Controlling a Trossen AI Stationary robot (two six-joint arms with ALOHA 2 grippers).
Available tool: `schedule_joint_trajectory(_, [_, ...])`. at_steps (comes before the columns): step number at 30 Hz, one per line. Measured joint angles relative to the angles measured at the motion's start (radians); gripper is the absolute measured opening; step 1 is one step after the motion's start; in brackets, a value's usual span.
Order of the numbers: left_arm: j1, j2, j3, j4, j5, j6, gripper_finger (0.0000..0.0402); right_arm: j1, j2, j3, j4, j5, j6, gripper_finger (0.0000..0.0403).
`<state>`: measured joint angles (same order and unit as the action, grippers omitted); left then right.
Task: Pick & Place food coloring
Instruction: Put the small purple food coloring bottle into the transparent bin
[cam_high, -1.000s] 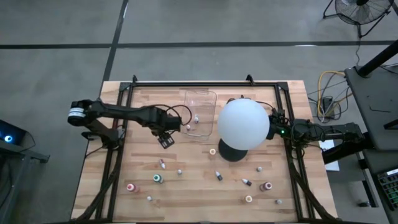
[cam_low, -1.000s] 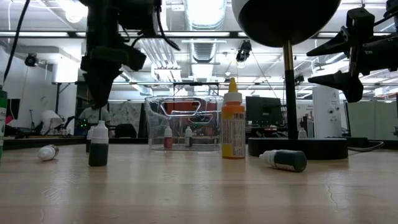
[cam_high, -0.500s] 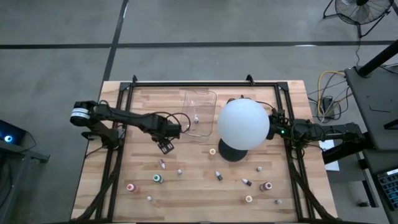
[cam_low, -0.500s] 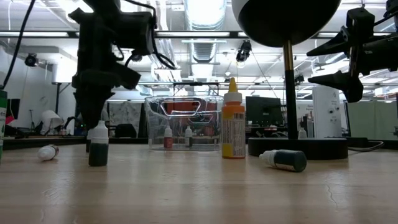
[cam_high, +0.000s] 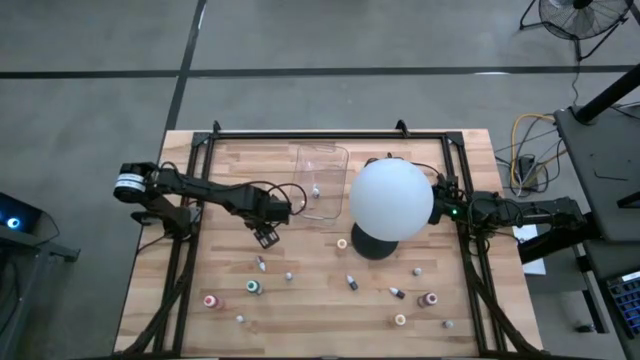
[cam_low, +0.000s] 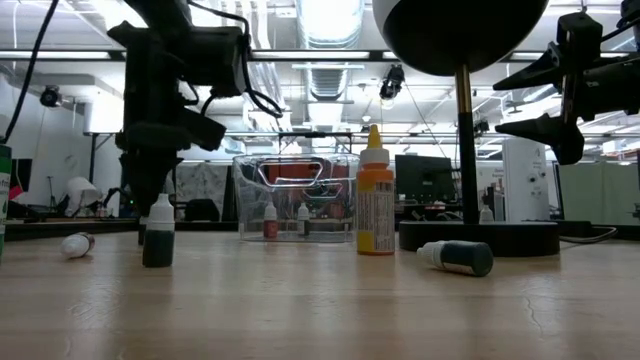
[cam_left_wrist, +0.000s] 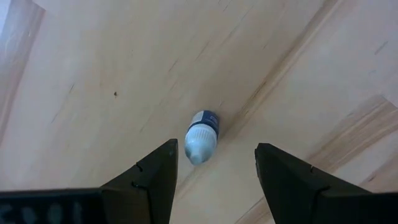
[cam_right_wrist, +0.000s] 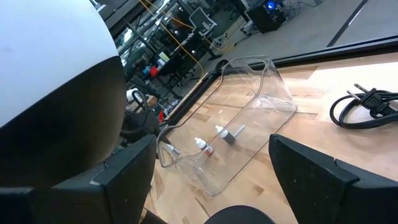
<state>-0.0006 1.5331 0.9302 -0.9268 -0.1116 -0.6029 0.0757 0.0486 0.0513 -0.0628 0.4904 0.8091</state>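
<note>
Small food coloring bottles (cam_high: 254, 287) stand and lie scattered over the near half of the wooden table, and two more sit in the clear tray (cam_high: 322, 180). My left gripper (cam_high: 265, 236) points down, open, low over one blue bottle with a white cap (cam_left_wrist: 202, 135). That bottle shows between the fingers in the left wrist view and is hidden under the gripper in the high view. In the low view the left gripper (cam_low: 152, 200) hangs just above the table behind a dark bottle (cam_low: 158, 235). My right gripper (cam_right_wrist: 214, 180) waits open at the table's right edge, behind the globe.
A big white globe (cam_high: 391, 198) on a black base (cam_high: 372, 245) stands right of centre. A tall orange bottle (cam_low: 375, 205) stands near the base, with a dark bottle (cam_low: 458, 257) lying beside it. Black frame rails (cam_high: 186, 260) run along the table's left and right sides.
My left gripper has come down toward the table over the small blue bottle, still pointing down with its fingers the same distance apart. No bottle has moved.
</note>
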Motion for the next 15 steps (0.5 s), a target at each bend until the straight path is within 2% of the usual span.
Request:
schedule_joint_trajectory(7, [0.000, 0.011, -0.001, 0.000, -0.001, 0.001, 0.0173, 0.000, 0.000, 0.000, 0.000, 0.000, 0.000, 0.0302])
schedule_joint_trajectory(15, [0.000, 0.011, -0.001, 0.002, -0.013, 0.000, 0.0096, 0.000, 0.000, 0.000, 0.000, 0.000, 0.000, 0.0302])
